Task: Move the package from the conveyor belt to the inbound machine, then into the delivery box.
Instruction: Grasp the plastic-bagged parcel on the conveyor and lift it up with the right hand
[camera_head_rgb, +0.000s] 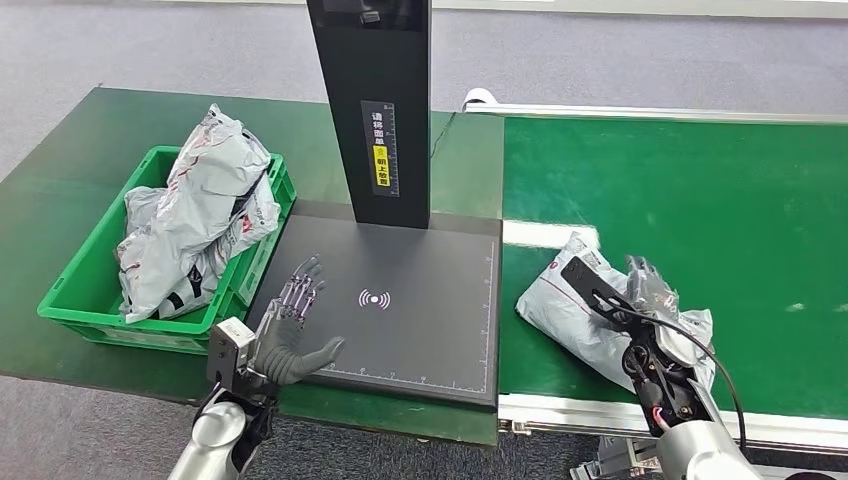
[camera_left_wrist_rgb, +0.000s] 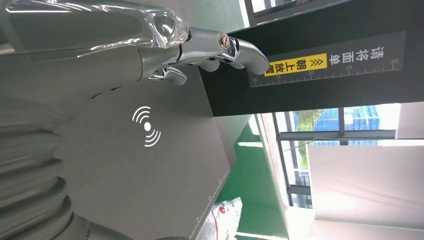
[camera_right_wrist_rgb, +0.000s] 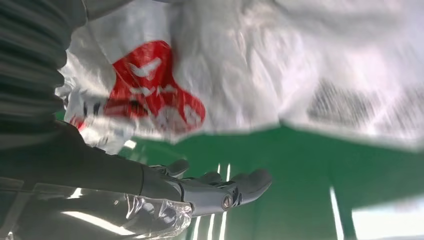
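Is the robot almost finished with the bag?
Not yet. Earlier grey plastic mailer bags already fill the green plastic crate. The right hand is on the grey plastic package, which lies on the green conveyor belt. The black scanner plate and crate come next.

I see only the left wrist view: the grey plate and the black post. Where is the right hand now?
Observer: In the head view the right hand is at the grey package on the green conveyor belt.
Operator: Does it grip it already?
Observer: Seemingly not; the right wrist view shows green belt between its fingers and the package.
Operator: And the delivery box?
Observer: The green crate left of the plate already holds grey packages.
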